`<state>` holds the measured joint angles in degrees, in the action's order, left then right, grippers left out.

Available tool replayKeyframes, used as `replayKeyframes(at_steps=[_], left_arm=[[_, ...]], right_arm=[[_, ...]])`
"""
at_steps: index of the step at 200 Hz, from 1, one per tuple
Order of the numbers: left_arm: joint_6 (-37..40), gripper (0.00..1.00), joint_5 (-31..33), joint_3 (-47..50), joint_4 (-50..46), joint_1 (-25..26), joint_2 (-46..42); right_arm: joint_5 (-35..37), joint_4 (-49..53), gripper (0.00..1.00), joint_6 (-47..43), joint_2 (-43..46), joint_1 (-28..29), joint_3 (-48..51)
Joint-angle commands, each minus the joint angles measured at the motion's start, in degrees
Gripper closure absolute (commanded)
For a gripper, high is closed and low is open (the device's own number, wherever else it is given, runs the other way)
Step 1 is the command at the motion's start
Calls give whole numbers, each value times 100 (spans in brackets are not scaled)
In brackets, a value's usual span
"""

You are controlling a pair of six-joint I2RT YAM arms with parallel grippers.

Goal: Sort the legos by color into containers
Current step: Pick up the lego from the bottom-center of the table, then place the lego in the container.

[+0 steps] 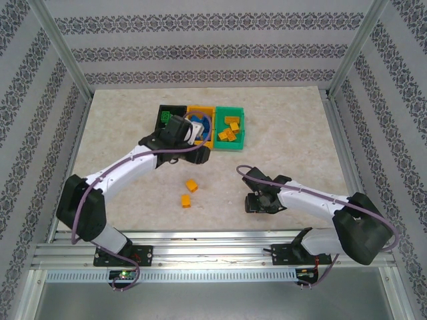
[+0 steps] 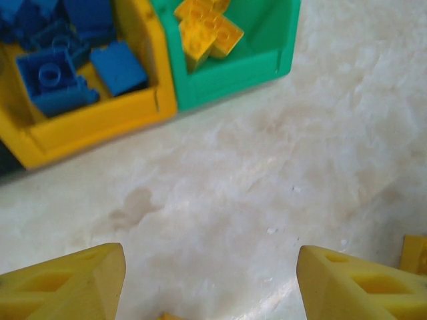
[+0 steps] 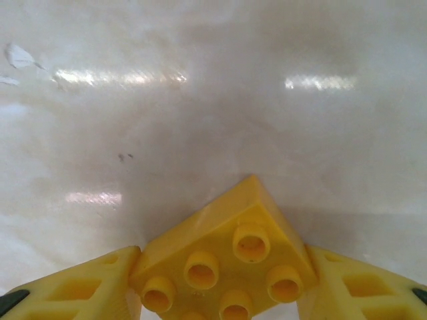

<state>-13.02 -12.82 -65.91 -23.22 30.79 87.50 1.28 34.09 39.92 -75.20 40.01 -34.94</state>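
The containers sit in a row at the back: black (image 1: 170,115), orange-yellow (image 1: 200,109) (image 2: 87,130), green (image 1: 235,137) (image 2: 227,77). Blue legos (image 2: 57,80) lie in the orange-yellow bin, yellow legos (image 1: 229,130) (image 2: 207,30) in the green one, and a green lego (image 1: 165,117) in the black one. My left gripper (image 1: 200,133) (image 2: 210,280) hangs open in front of the bins, with bare table between its fingers. My right gripper (image 1: 257,202) (image 3: 220,287) is low on the table, its fingers pressed on both sides of a yellow lego (image 3: 227,253).
Two more yellow legos (image 1: 192,185) (image 1: 185,200) lie on the table between the arms. One yellow brick (image 2: 415,253) shows just right of the left gripper's right finger. The table (image 1: 293,127) is walled by a metal frame.
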Motion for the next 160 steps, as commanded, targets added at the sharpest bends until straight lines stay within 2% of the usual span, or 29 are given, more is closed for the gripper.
replayKeyframes(at_steps=[1, 38, 75, 116, 160], left_arm=[[-345, 32, -42, 594, 367, 52, -464], [-597, 32, -192, 1722, 266, 50, -1222], [-675, 31, -490, 2491, 267, 151, -1643], [-746, 27, -302, 2601, 173, 292, -1663], [-711, 27, -496, 2182, -46, 305, -1067]], right_arm=[[111, -690, 50, -397, -73, -37, -361], [-233, -952, 50, -909, -260, -670, -1078], [-412, -1169, 48, -1462, -1166, -1167, -2360], [-565, -1355, 47, -1770, -2514, -1479, -4029], [-489, -996, 38, -2061, -3759, -1703, -5591]])
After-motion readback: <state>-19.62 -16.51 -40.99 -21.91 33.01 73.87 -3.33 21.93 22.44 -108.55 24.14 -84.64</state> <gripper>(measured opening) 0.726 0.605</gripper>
